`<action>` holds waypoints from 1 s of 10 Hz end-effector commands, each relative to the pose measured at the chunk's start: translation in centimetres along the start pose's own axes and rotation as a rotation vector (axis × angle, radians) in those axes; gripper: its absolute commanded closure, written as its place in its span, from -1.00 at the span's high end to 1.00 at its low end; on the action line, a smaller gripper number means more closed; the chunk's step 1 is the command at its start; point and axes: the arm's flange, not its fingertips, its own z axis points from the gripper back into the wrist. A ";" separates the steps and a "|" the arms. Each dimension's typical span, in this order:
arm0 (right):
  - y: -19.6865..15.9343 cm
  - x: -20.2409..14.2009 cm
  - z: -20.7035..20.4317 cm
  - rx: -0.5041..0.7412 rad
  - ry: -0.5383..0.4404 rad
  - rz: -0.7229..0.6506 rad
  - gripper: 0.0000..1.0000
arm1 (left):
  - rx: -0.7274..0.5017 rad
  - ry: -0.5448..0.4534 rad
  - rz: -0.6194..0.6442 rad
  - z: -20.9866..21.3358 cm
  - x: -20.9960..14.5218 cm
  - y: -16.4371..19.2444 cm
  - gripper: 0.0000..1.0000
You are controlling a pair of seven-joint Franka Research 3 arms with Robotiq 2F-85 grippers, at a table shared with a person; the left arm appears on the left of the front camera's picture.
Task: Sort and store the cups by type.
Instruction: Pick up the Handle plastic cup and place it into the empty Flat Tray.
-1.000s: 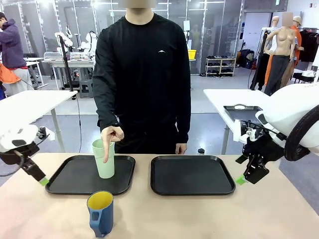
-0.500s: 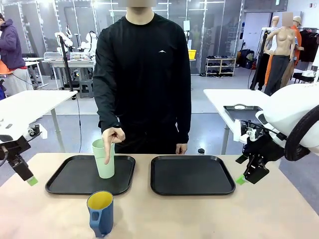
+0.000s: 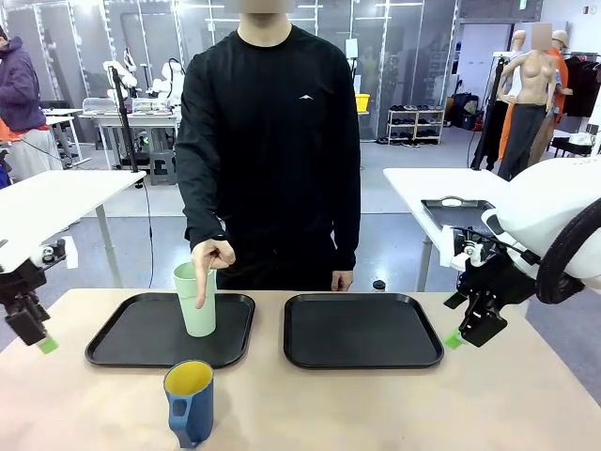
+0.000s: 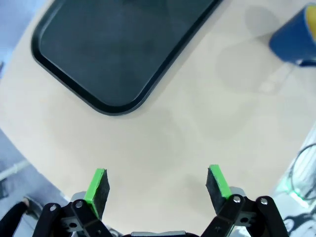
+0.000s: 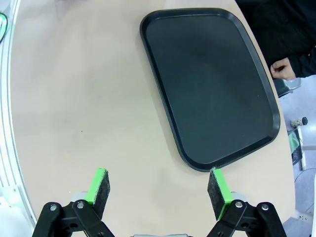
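Note:
A tall pale mint-green cup (image 3: 196,303) stands upright on the left black tray (image 3: 122,340); the person's hand (image 3: 210,258) points a finger down along its side. Near the table's front edge stands a dark blue mug (image 3: 190,403) with a handle and a yellow inside, and its blue side (image 4: 296,37) also shows at the upper right of the left wrist view. My left gripper (image 3: 42,343) hangs open at the table's left edge, well left of the tray. By the right edge of the right tray (image 3: 362,329) my right gripper (image 3: 454,339) is open and holds nothing.
The person stands at the far side, behind the two trays. Both trays lie side by side across the table's middle, the right one (image 5: 210,84) bare. Bare tabletop lies in front of the right tray and around the mug.
My left arm has drawn back to the left, away from the left tray's edge. The right arm, the cups and the person's pointing hand have stayed put.

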 end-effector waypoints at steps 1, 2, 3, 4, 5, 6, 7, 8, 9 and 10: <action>0.2 0.1 -0.2 -0.010 0.015 -0.021 1.00 | 0.018 -0.095 -0.100 -2.0 -2.2 0.3 1.00; 0.2 0.1 -0.2 -0.010 0.015 -0.021 1.00 | -0.013 -0.173 -0.110 -3.3 -3.1 -0.2 1.00; 0.2 0.1 -0.2 -0.010 0.015 -0.021 1.00 | -0.014 -0.206 -0.117 -4.4 -4.1 -0.3 1.00; 0.2 0.1 -0.2 -0.010 0.015 -0.021 1.00 | 0.006 -0.181 -0.136 -5.3 -5.0 0.0 1.00; 0.2 0.1 -0.2 -0.010 0.015 -0.021 1.00 | 0.010 -0.174 -0.183 -5.8 -5.8 -0.1 1.00; 0.2 0.1 -0.2 -0.010 0.015 -0.021 1.00 | -0.029 -0.207 -0.227 -6.0 -6.5 -0.4 1.00; 0.2 0.1 -0.2 -0.010 0.015 -0.021 1.00 | -0.045 -0.224 -0.262 -6.7 -7.4 -0.4 1.00; 0.2 0.1 -0.2 -0.010 0.015 -0.021 1.00 | -0.069 -0.305 -0.281 -7.3 -7.9 -0.1 1.00; 0.2 0.1 -0.2 -0.010 0.015 -0.021 1.00 | -0.067 -0.393 -0.288 -7.6 -8.1 0.4 1.00; 0.2 0.1 -0.2 -0.010 0.015 -0.021 1.00 | -0.093 -0.467 -0.263 -8.3 -8.5 0.7 1.00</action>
